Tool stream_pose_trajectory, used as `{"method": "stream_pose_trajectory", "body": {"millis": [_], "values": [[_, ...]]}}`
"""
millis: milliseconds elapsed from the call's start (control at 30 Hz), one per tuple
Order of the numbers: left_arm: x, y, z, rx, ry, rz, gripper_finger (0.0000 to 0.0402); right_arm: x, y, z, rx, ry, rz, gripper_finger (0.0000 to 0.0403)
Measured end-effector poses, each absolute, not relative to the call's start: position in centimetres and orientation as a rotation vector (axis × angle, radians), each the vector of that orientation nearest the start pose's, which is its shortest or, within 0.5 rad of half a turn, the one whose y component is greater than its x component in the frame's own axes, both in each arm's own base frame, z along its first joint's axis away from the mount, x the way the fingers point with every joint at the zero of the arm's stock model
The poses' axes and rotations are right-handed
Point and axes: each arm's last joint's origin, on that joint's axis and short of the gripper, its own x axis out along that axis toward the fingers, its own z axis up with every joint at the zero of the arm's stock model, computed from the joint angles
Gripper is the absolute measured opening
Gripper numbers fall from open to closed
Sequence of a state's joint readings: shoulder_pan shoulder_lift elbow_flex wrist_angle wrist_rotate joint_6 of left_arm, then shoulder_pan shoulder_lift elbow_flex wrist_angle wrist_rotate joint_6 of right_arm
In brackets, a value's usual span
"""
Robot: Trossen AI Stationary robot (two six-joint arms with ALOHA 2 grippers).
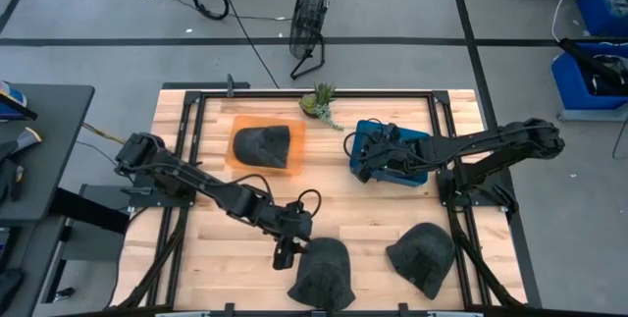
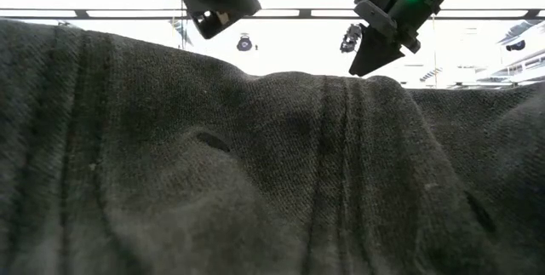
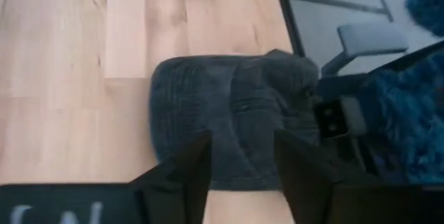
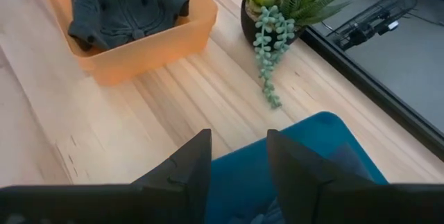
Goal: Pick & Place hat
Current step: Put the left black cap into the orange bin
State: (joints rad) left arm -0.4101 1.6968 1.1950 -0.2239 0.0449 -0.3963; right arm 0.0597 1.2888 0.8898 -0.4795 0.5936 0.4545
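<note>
Dark grey hat [image 1: 323, 271] is located at the table's [image 1: 201, 238] front edge, with the open left gripper [image 1: 286, 255] positioned just beside it. The right gripper [image 1: 361, 163] is held open above the blue bin [image 1: 420, 175].

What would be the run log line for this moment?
left gripper: open, beside front hat | right gripper: open, over blue bin | orange bin: one hat

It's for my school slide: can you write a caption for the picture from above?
Left gripper hovers open beside a dark hat; another hat sits in the orange bin.
</note>
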Motion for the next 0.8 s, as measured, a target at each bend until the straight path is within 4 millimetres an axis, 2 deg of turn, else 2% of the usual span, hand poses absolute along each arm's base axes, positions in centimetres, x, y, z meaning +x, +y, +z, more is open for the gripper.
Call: {"method": "stream_pose_trajectory", "body": {"millis": [133,233,567,800], "values": [[34.1,-16.2,22.6,-0.277,0.791,-0.289,0.0198,25.5,-0.1,24.7,0.135,0.7,-0.675,0.0144],[34.4,-17.3,21.6,-0.297,0.786,-0.304,0.0211,25.6,-0.4,24.8,0.145,0.684,-0.682,0.0144],[34.9,-19.8,17.6,-0.278,0.802,-0.196,0.0205,25.7,-1.1,24.9,0.194,0.661,-0.715,0.0144],[34.6,-21.3,14.9,-0.194,0.834,-0.173,0.0204,25.6,-1.1,24.7,0.193,0.68,-0.713,0.0144]]}}
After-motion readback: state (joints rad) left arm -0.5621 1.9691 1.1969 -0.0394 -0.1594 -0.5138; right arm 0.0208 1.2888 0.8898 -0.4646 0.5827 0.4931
